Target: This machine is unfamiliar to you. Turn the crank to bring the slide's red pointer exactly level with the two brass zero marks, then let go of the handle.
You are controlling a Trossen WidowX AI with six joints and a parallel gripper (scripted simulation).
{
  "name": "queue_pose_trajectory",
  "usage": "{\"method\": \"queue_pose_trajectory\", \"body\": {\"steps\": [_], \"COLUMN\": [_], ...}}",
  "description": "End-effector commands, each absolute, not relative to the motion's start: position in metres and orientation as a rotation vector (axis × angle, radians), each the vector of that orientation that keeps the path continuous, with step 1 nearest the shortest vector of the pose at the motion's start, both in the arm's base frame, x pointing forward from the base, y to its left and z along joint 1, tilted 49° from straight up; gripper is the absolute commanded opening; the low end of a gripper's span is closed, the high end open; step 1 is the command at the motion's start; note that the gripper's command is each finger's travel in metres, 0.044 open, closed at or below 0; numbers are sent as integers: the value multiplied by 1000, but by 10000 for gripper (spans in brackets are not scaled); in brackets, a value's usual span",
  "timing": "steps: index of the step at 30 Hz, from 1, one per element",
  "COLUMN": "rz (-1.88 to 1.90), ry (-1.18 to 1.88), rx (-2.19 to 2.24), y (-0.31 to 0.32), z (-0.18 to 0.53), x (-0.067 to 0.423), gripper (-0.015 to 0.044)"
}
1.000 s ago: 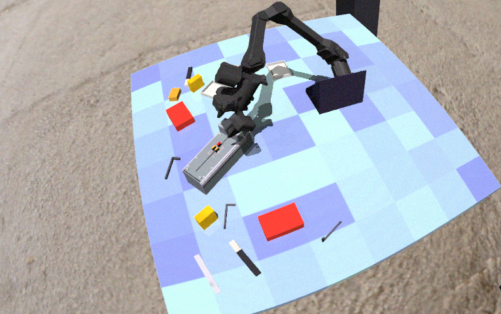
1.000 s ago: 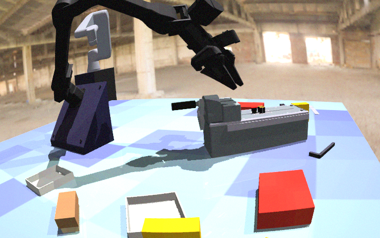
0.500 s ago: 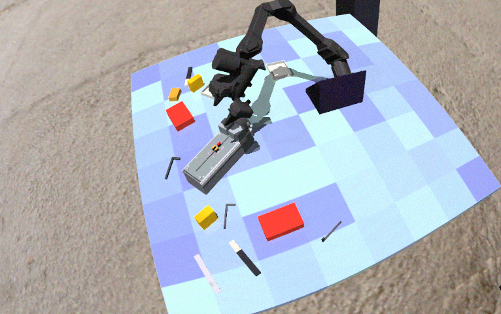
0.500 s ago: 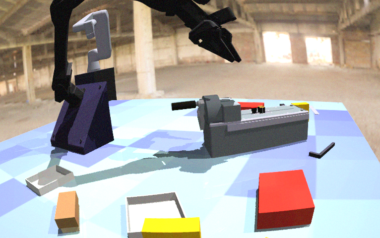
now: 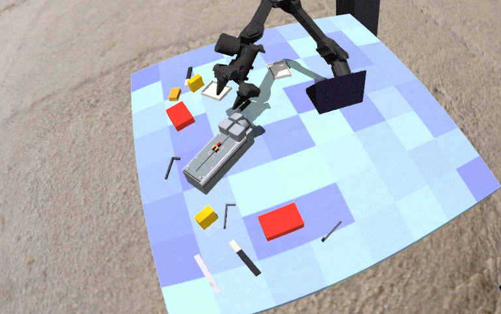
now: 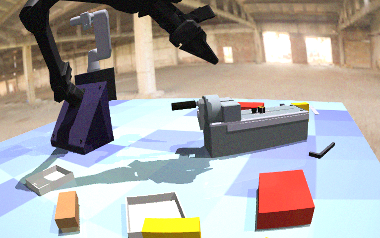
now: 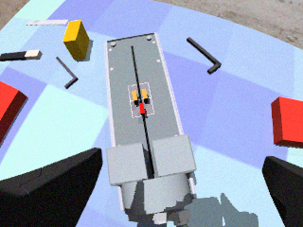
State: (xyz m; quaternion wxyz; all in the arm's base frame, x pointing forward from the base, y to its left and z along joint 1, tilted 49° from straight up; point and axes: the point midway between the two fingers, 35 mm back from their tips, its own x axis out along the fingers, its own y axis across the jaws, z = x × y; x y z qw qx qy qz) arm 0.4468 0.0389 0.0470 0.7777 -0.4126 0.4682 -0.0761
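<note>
The grey machine [image 5: 203, 162] [image 6: 257, 137] [image 7: 124, 71] stands on the table. Its crank's black handle [image 5: 244, 104] [image 6: 183, 105] sticks out from the round head; in the wrist view it is not clearly visible. The red pointer [image 5: 219, 144] [image 7: 142, 109] sits in the slot on the crank side of the brass marks [image 5: 215, 148] [image 6: 261, 109] [image 7: 145, 96], close to them but not level. My gripper [image 5: 226, 101] [image 7: 185, 162] is wide open and empty. In the exterior view it hangs well above the machine's head and handle, touching neither.
Red blocks [image 5: 280, 220] [image 6: 285, 191] [image 7: 290, 121], yellow blocks [image 5: 205, 216] [image 7: 77, 40] and hex keys [image 5: 169, 167] [image 6: 322, 150] [image 7: 204, 53] lie around the machine. White trays [image 5: 216, 97] [image 6: 180, 203] and an orange block [image 5: 174, 94] [image 6: 66, 209] are on the handle side.
</note>
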Motion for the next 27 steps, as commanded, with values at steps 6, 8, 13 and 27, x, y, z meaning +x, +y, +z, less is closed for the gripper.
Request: {"method": "queue_pose_trajectory", "body": {"steps": [6,8,13,27], "rz": [15,53,116,118], "ry": [1025,1021,1009,1009], "rx": [-938,-948,-966,-969], "y": [22,19,15,-21], "z": [63,67,72,41], "x": [414,406,393,389], "gripper": [440,440,440,440]}}
